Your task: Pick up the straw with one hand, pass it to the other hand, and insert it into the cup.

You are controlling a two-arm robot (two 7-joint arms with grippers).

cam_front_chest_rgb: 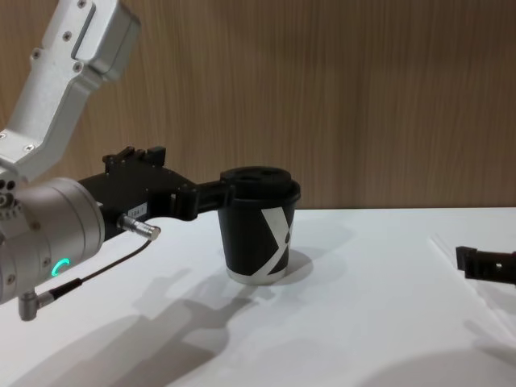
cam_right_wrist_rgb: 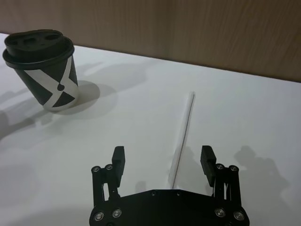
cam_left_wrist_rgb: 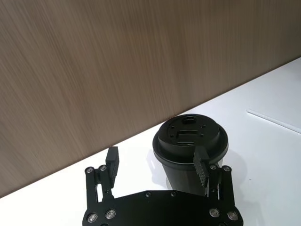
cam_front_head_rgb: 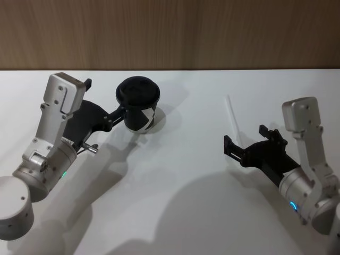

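- Right wrist view: I am positioning the right gripper [cam_right_wrist_rgb: 162, 153] above the straw [cam_right_wrist_rgb: 184, 127] with jaws spread wide. The straw is lying flat on the table [cam_right_wrist_rgb: 258, 122], running between the fingers, ready for a pinch.
- I am parking the left gripper [cam_left_wrist_rgb: 156, 157], also spread and gripping nothing, just beside the upright cup [cam_left_wrist_rgb: 188, 136], probably to receive the handover close to the lid.

Cup [cam_front_head_rgb: 139, 103] stands on table [cam_front_head_rgb: 202, 175], left of centre. Straw [cam_front_head_rgb: 232, 118] lies flat, well apart to its right. Left gripper [cam_front_head_rgb: 104, 98] is just left of cup. Right gripper [cam_right_wrist_rgb: 162, 153] has a finger on either side of the straw's near end.
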